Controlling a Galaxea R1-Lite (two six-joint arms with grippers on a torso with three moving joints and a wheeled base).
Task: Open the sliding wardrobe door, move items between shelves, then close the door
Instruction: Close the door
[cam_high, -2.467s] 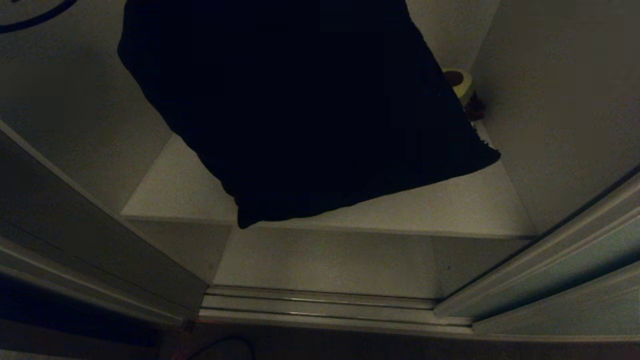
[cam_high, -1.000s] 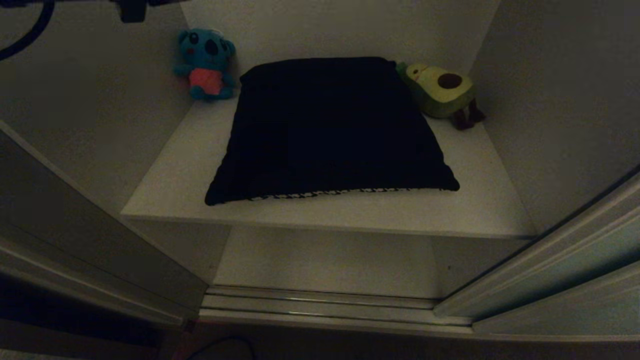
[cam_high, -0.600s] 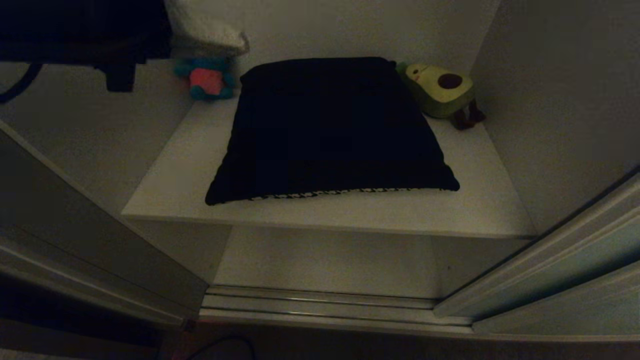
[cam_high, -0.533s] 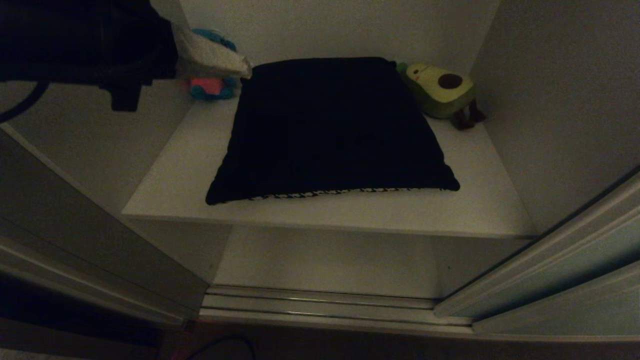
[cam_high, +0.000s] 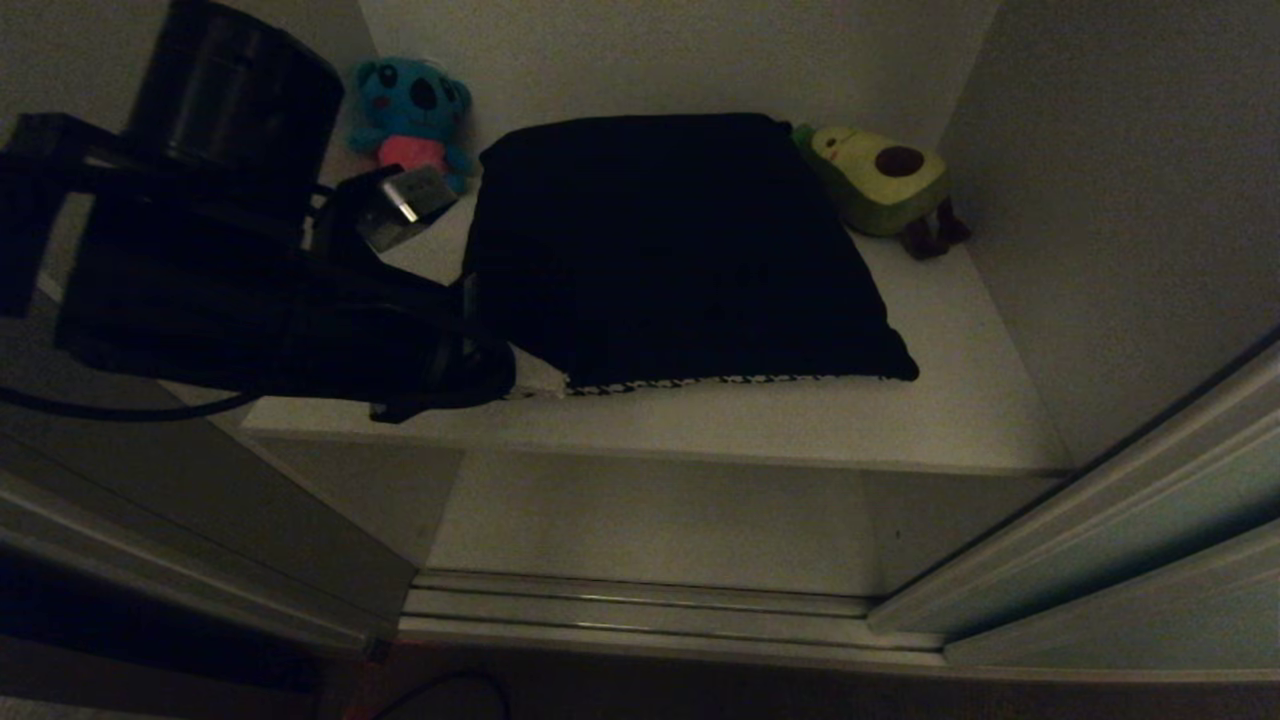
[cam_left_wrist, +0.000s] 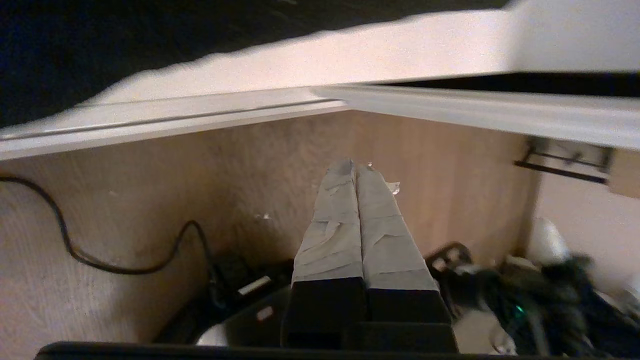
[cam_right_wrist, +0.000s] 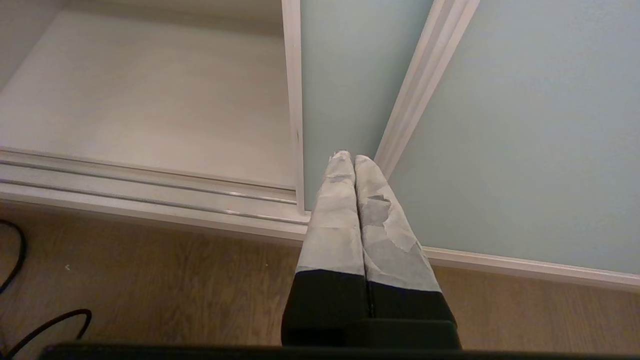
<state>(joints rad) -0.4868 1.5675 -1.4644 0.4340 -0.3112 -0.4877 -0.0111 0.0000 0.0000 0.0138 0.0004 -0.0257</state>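
Left gripper (cam_left_wrist: 356, 170): fingers pressed together, empty, at 9 o'clock off the cushion (cam_high: 680, 250), which lies flat mid-shelf (cam_high: 960, 420). Risk: the arm dragging the cushion's near corner (contact unclear in the dark). Koala plush (cam_high: 410, 115) at 11, avocado plush (cam_high: 880, 180) at 1. Sliding wardrobe door (cam_right_wrist: 525, 130) open; right gripper (cam_right_wrist: 354, 159) closed, parked beside it.

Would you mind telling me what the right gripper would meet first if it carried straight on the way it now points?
Probably the sliding door: the shut right gripper points at the panel's lower part, just beside its pale edge strip and above the floor track. Depth is hard to judge, so the track's end could come first.
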